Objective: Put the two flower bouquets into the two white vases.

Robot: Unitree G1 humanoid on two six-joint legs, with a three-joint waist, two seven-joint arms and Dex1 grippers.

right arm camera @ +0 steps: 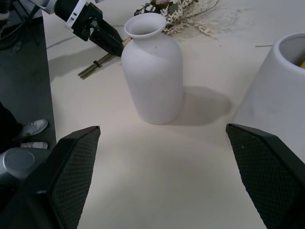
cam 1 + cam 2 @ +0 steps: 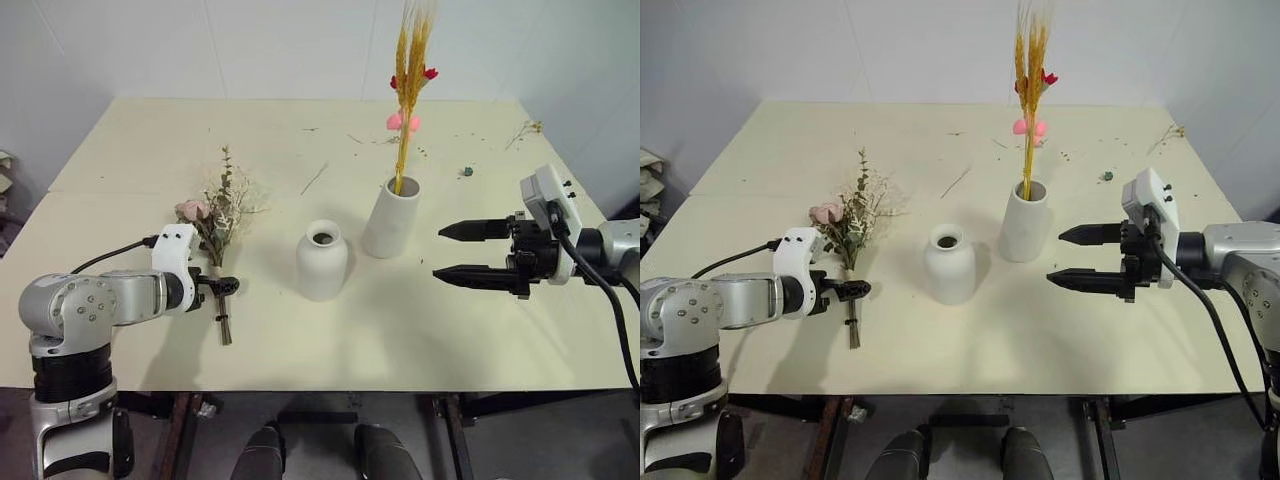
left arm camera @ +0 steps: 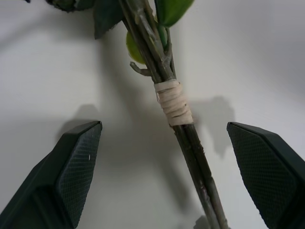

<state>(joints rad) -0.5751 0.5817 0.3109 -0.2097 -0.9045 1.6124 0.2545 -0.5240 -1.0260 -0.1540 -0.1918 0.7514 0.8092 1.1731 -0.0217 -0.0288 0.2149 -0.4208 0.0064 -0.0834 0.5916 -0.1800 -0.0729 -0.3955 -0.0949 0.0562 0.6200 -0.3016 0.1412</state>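
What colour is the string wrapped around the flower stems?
Pale cream, wound around the dark stems of the pink rose bouquet; the left wrist view shows it best.

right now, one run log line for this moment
left gripper: open, straddling rose bouquet stems | right gripper: open | wheat bundle: in tall vase | squat vase: empty

I find no readable text, label, brand, number or sign anywhere from my station: nothing printed on either vase, the flowers, the desk or the arms.
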